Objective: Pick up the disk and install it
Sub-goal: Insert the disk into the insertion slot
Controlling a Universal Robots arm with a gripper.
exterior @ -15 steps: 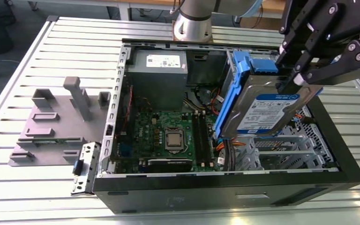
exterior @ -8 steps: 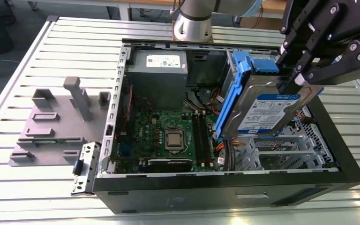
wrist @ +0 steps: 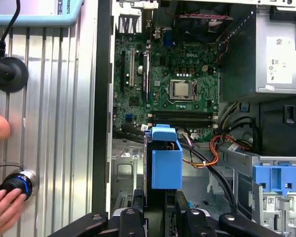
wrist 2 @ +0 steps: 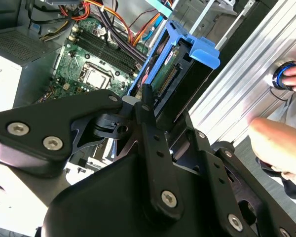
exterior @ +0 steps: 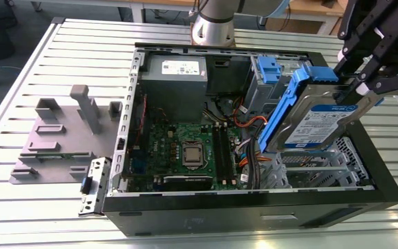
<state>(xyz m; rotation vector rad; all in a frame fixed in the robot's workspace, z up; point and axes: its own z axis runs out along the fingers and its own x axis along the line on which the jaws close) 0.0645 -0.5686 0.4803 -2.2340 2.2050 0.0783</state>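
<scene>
The claw (exterior: pixel 360 93) is clamped on the disk (exterior: pixel 316 116), gripping its raised end in the upper right of the exterior view; the disk hangs tilted, label side facing the exterior camera, its blue carrier running along the edge nearer the middle of the frame; its blue end tab sits at the top; its lower end reaches down toward the metal drive cage (exterior: pixel 316 168) in the right part of the open computer case (exterior: pixel 254 199); whether it touches the cage I cannot tell. In the second wrist view the claw (wrist 2: pixel 163 113) has a black finger on either side of the disk (wrist 2: pixel 182 74), and the motherboard (wrist 2: pixel 96 69) lies beyond it; in the first wrist view the claw (wrist: pixel 160 200) holds the disk (wrist: pixel 166 158) end-on, the blue carrier towards the camera.

The case lies open-side up on the slatted metal tabletop (exterior: pixel 81 57); inside it, the grey power supply (exterior: pixel 174 78) sits at the upper centre of the exterior view, the motherboard (exterior: pixel 185 150) below it; a blue clip (exterior: pixel 267 70) sits in a bay just beside the disk's upper end. A grey fixture (exterior: pixel 60 135) stands on the tabletop at the exterior view's left, apart from the case. In the first wrist view a person's hand (wrist: pixel 5 212) rests on a blue-ringed button (wrist: pixel 15 183) outside the case.
</scene>
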